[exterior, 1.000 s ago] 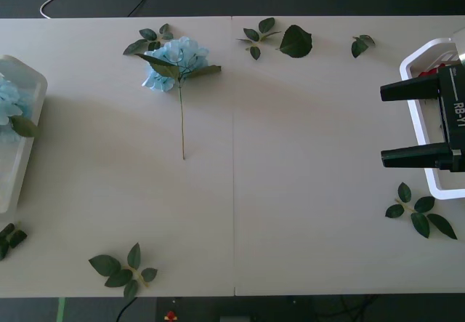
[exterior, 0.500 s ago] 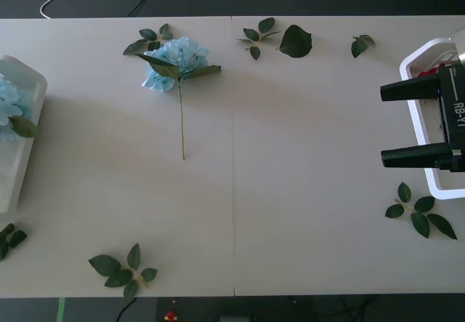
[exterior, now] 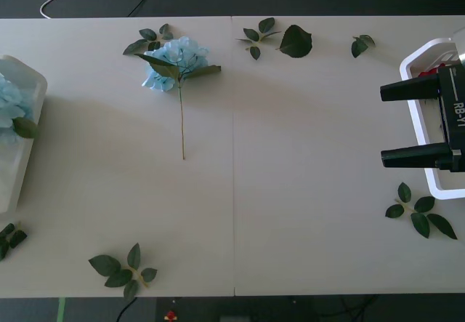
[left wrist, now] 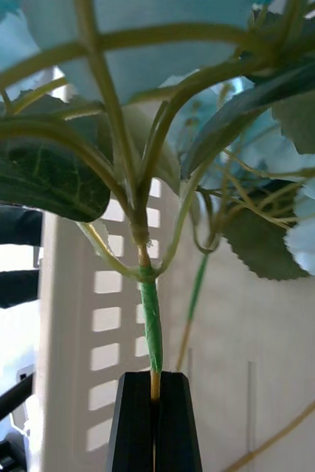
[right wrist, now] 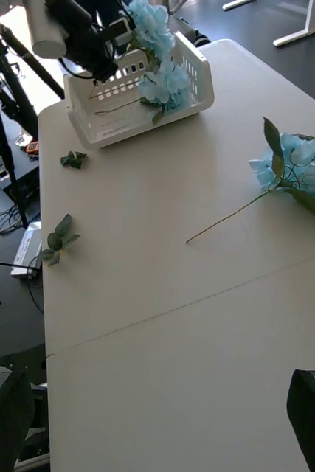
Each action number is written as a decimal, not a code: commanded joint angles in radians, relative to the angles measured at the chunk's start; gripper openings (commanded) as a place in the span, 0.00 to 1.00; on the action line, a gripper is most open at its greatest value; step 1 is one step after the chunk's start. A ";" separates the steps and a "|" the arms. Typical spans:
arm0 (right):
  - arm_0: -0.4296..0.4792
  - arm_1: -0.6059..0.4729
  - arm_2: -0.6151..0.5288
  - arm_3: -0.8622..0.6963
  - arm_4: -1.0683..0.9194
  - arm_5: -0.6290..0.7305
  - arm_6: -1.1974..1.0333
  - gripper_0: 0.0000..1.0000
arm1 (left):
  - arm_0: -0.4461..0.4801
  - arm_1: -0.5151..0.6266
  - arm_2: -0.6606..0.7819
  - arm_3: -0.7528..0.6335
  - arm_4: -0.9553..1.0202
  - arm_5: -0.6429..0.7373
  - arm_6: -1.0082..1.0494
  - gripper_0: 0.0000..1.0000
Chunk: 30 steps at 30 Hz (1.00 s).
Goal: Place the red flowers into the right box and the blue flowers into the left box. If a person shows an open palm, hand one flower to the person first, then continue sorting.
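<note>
Front view: my right gripper [exterior: 410,123] hangs at the right side of the worktop [exterior: 290,191] with its two black fingers spread wide, nothing between them, in front of the right box [exterior: 419,60], whose white rim sits at the worktop's right edge with a bit of red showing inside. One blue flower [exterior: 176,62] lies loose on the worktop left of the centre seam and toward the far edge, its pale head away from me and its thin stem running straight back toward me. Loose leaf sprigs [exterior: 123,267] are scattered along the near and far edges. The left box [exterior: 22,155] sits at the left edge with blue blooms [exterior: 9,104] inside it. In the right wrist view, the same loose flower [right wrist: 297,168] lies beside the seam, and across the worktop the left box [right wrist: 139,96] holds blue hydrangea heads; my left arm reaches in over that box, a blue head at its end. In the left wrist view, my left gripper [left wrist: 156,413] is clamped tight on the green stem [left wrist: 151,324] of a blue hydrangea, leaves and pale petals fanning out just beyond the fingers, with the slotted white wall of the box [left wrist: 113,317] right behind.
</note>
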 commanded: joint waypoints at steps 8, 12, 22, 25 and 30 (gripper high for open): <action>0.012 0.019 0.005 -0.023 -0.013 0.003 0.027 1.00 | -0.057 -0.035 0.006 -0.016 -0.061 -0.013 0.091 1.00; 0.012 0.019 0.005 -0.023 -0.013 0.003 0.027 1.00 | -0.066 -0.035 0.049 -0.029 -0.021 -0.010 0.086 1.00; 0.012 0.019 0.005 -0.023 -0.013 0.003 0.027 1.00 | -0.181 -0.035 0.286 -0.369 0.196 0.476 0.001 1.00; 0.012 0.019 0.005 -0.023 -0.013 0.003 0.027 1.00 | -0.259 -0.035 0.365 -0.443 0.294 0.680 -0.053 1.00; 0.012 0.019 0.005 -0.023 -0.013 0.003 0.027 1.00 | -0.356 -0.035 0.369 -0.487 0.412 0.847 -0.064 1.00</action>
